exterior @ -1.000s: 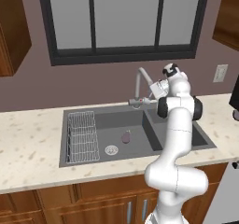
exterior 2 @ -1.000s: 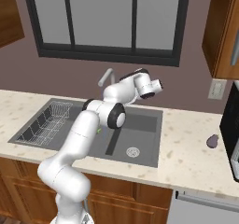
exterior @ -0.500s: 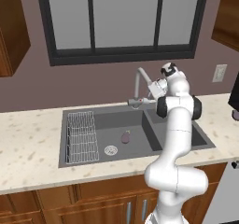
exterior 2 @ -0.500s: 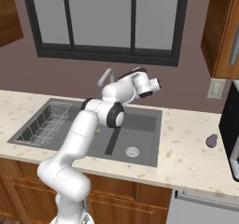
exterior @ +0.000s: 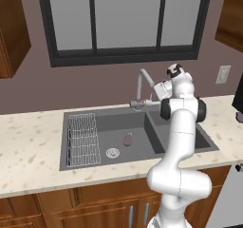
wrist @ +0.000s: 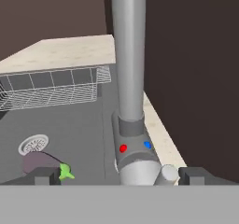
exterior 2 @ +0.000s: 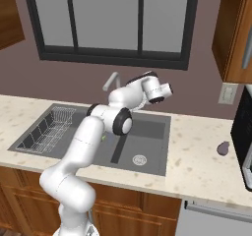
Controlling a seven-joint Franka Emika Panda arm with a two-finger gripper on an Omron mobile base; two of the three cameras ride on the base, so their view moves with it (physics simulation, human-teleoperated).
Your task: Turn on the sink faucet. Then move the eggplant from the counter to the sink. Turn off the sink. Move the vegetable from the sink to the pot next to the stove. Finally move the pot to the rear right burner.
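Eggplant (exterior: 128, 139) lies in the left basin of the sink (exterior: 156, 148), near the drain (exterior: 112, 152). Jaws of the gripper (wrist: 121, 175) stand wide, straddling the faucet (wrist: 130, 101) base beside its handle (wrist: 168, 173).

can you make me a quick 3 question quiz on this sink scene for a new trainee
1. True or false: the eggplant lies in the sink basin.
2. Which does the claw face in the hand view? A) the faucet base B) the wire rack C) the window
3. Fill in: the faucet base bears a red dot and a ____ dot.

Key: 1 true. 2 A. 3 blue.
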